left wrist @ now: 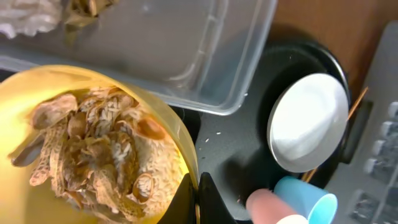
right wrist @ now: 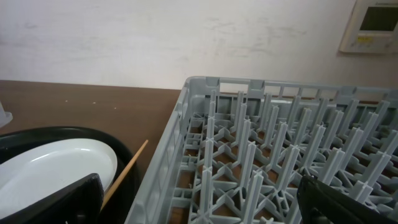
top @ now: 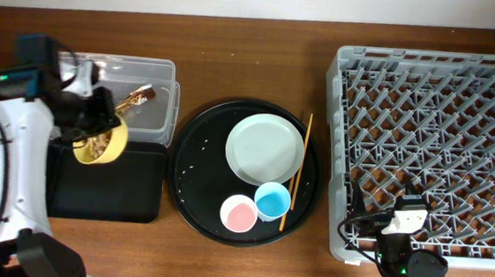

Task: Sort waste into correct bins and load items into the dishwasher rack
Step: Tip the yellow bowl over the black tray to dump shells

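My left gripper [top: 99, 129] is shut on the rim of the small yellow bowl [top: 103, 147], tilted and full of brownish food scraps [left wrist: 93, 149]. It hangs over the shallow black tray [top: 106, 189], by the clear tub's [top: 157, 105] near wall. The gold-brown wrapper [top: 135, 99] and a white tissue [left wrist: 18, 18] lie in the tub. The pale green plate [top: 264, 147], pink cup [top: 238, 213], blue cup [top: 272, 200] and chopsticks [top: 298, 169] sit on the round black tray [top: 197, 165]. My right gripper [right wrist: 202, 202] is open and empty over the grey rack's [top: 432, 153] front left corner.
The rack fills the right side of the table up to its edge. The round tray lies between the bins and the rack. Pale crumbs are scattered on the round tray. A bare strip of wood runs along the table's front.
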Robot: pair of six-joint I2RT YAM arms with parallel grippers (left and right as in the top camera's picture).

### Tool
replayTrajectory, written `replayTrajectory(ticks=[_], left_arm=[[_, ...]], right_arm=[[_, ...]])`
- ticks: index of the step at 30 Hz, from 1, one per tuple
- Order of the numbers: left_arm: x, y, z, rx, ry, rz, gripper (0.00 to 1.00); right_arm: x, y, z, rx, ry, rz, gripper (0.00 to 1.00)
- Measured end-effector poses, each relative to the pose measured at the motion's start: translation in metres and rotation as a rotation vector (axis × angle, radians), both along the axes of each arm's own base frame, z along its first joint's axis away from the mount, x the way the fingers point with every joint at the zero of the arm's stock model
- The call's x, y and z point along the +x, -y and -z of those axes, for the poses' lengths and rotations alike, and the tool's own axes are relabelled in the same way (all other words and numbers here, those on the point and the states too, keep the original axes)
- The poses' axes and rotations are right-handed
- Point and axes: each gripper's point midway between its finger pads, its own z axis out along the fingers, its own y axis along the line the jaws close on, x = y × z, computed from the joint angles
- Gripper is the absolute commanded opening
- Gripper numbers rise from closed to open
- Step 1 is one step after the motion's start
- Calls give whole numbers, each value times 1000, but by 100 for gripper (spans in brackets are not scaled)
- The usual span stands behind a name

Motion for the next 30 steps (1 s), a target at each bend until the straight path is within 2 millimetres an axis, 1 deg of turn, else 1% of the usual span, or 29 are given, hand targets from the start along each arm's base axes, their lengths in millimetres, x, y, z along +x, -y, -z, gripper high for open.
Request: replayTrajectory(ticks=[5,10,13,15,17,20,24,27,30], left_arm=[[-9,-14,16,-154,23,-34,0],[-13,-17,27,-310,110,-19,0],[-22,-17,29,-450,201,-4,0],[-29,-21,26,-537,280,-12,0],[-38,-31,26,-606,354,-51,1],[-54,-50,34,-659,435,-139,0],[-66,-61,35,-715,493,-218,0],[-68,-70,30,-736,543,-254,0],[-67,-71,24,-755,577,-256,0]], right_arm=[[0,0,0,0,0,0,98],[0,0,0,0,0,0,98],[0,0,0,0,0,0,98],[0,0,0,0,0,0,98],[0,0,0,0,0,0,98],[0,0,0,0,0,0,98],[0,0,0,1,0,0,98],[0,0,0,0,0,0,98],[0,0,0,0,0,0,98]])
